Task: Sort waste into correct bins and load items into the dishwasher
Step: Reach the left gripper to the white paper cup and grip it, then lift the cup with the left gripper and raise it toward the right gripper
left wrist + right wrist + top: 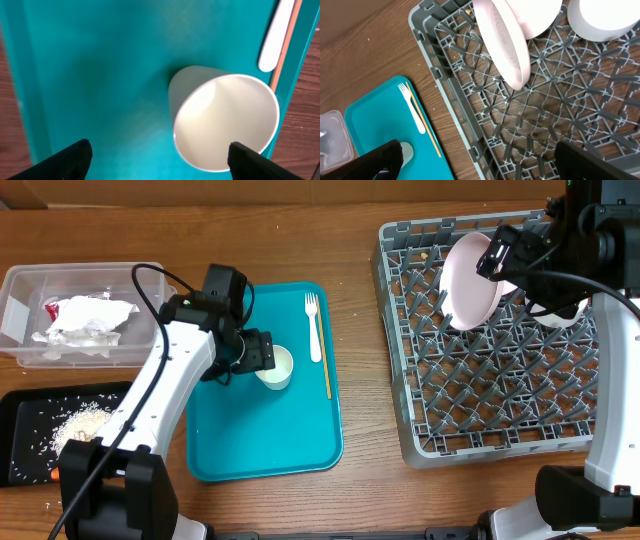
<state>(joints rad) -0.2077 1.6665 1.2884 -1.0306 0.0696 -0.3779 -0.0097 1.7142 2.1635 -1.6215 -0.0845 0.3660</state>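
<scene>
Overhead first: judged the task past halfway. Found crumpled napkins and a red wrapper lying in the clear tub. Beige crumbs spread in the black tray, with an orange bit at its edge, too small to name. Logged the pink plate standing on edge among the pegs of the grey rack, with one white bowl beside it; could not make out a second bowl. Left to load: white cup and white fork, both on the teal tray, plus a thin tan stick alongside the fork, unsorted. Left gripper spread wide, one wall of the upright cup between the jaws and one finger over its mouth, contact not certain; fork and stick beyond the cup, off to that same side. Right gripper spread wide and holding nothing, over the rack, plate ahead of the jaws and apart from them, bowl farther ahead.
</scene>
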